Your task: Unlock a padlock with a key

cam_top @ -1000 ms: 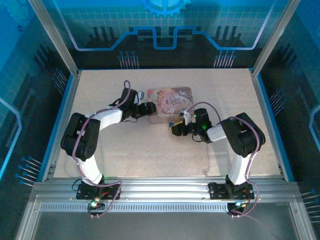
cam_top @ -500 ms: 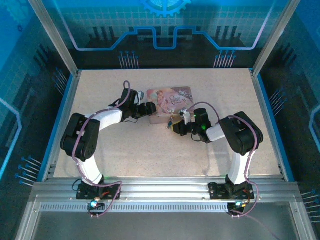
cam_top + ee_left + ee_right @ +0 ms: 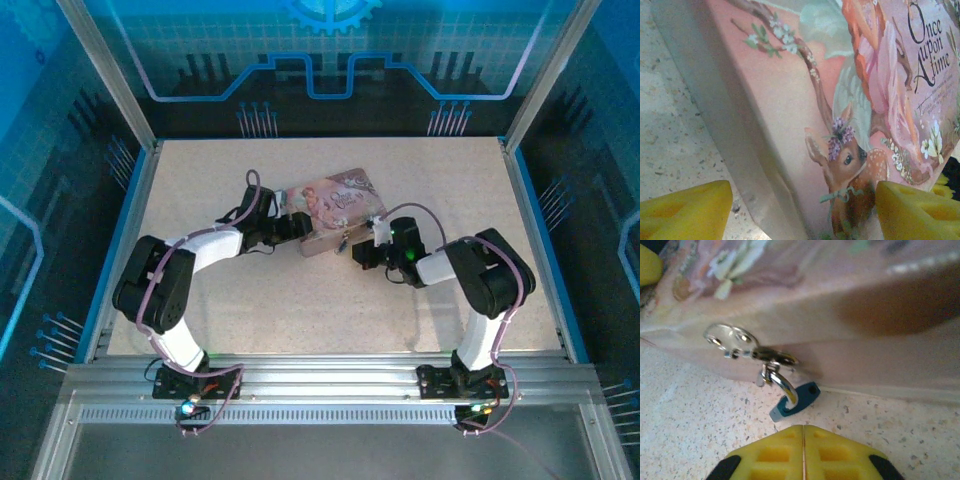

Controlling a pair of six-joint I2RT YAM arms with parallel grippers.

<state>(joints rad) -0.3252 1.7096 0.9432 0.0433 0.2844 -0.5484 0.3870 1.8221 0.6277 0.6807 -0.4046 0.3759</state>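
While your right gripper (image 3: 803, 434) was clenched, fingers (image 3: 765, 452) pressed flat together with nothing to be seen between them, the padlock (image 3: 796, 400) lay just beyond its tips at twelve o'clock. The blue body rested on the table (image 3: 690, 405), just beside the foot of the tin (image 3: 840, 315). Its shackle (image 3: 782, 382) curved up toward eleven o'clock into the tin's clasp, where two silver rings (image 3: 730, 337) hung. Which piece was the key I could not tell.

You were dealing, I judged, with a tiny, light, rigid lock, smooth-sided and free to swing on that shackle, so it would skid or pivot away from a careless pinch. The best hold looked to be across the flat faces of the blue body, leaving shackle and keyhole clear.

Farther off, your left gripper (image 3: 802, 200) stood released, jaws wide astride the tin's corner, with a strip of table between one finger (image 3: 685, 210) and the wall. The tin seemed light enough to slide, so it wanted bracing.
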